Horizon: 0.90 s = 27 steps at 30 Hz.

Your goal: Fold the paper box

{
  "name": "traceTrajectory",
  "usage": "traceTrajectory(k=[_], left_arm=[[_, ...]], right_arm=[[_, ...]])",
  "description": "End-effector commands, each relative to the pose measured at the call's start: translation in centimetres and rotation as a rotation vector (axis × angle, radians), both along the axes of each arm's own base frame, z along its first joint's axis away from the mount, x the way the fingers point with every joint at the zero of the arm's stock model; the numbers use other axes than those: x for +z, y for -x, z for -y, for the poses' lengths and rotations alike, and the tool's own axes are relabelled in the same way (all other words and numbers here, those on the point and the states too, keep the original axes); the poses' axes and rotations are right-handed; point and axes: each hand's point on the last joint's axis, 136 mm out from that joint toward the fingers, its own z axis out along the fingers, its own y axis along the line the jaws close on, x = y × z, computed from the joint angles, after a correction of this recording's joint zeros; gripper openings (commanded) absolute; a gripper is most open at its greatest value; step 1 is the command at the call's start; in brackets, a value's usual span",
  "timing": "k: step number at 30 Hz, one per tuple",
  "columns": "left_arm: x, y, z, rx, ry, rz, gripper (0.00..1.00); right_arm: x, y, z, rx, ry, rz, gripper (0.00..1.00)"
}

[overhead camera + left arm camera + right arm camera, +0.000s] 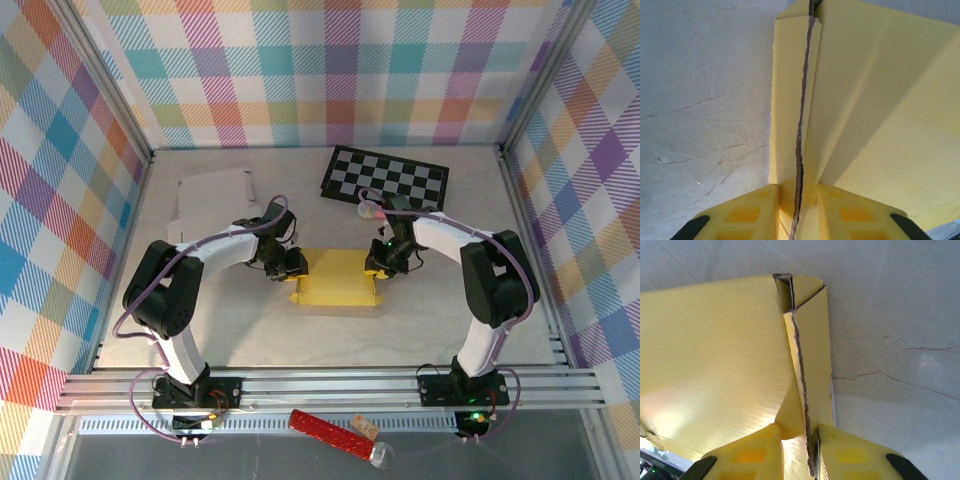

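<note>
The yellow paper box (335, 282) lies part-folded in the middle of the table between my two arms. My left gripper (288, 266) is at its left end, shut on the doubled-over side wall. In the left wrist view the yellow fingers (747, 215) pinch that wall (790, 110) on both sides of its raw cardboard edge. My right gripper (378, 262) is at the right end, shut on the opposite folded wall. In the right wrist view its fingertips (855, 457) squeeze the wall (815, 355), and the box floor (710, 350) spreads to the left.
A black-and-white checkered board (385, 180) lies behind the box at the back right. A flat white cardboard sheet (212, 200) is at the back left. A red tube (330, 435) rests below the aluminium front rail (330, 385). Plaid walls enclose the table.
</note>
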Motion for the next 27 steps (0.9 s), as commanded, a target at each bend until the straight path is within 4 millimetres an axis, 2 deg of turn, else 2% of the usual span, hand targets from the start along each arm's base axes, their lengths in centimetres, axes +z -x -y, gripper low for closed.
traceTrajectory(k=[1, 5, 8, 12, 14, 16, 20, 22, 27], left_arm=[[-1.8, 2.2, -0.3, -0.017, -0.050, -0.065, 0.21], [-1.7, 2.2, -0.3, -0.018, -0.050, -0.062, 0.16], [-1.6, 2.2, -0.3, -0.018, -0.047, -0.056, 0.10], [-1.8, 2.3, -0.4, -0.019, -0.047, -0.056, 0.05], [-1.9, 2.4, -0.3, -0.019, -0.042, -0.055, 0.00], [-1.9, 2.4, -0.3, -0.019, -0.039, -0.053, 0.00], [-1.6, 2.3, -0.4, -0.014, -0.024, -0.043, 0.00], [-1.5, 2.2, -0.6, -0.007, -0.010, -0.038, 0.00], [-1.0, 2.0, -0.9, 0.018, 0.068, -0.034, 0.00]], right_arm=[[-3.1, 1.9, 1.1, 0.043, 0.133, -0.072, 0.21], [-2.7, 1.9, 1.0, 0.054, 0.153, -0.058, 0.19], [-1.4, 1.2, 1.0, 0.053, 0.143, -0.003, 0.23], [0.5, 0.4, 0.3, 0.072, 0.092, 0.073, 0.39], [0.9, 0.2, 0.0, 0.084, 0.064, 0.090, 0.48], [1.0, 0.2, -0.1, 0.087, 0.029, 0.092, 0.56], [1.2, 0.0, 0.5, 0.048, -0.021, 0.113, 0.64], [1.8, -0.2, 0.4, 0.034, -0.074, 0.146, 0.72], [2.5, -0.3, -0.7, 0.056, -0.192, 0.150, 0.77]])
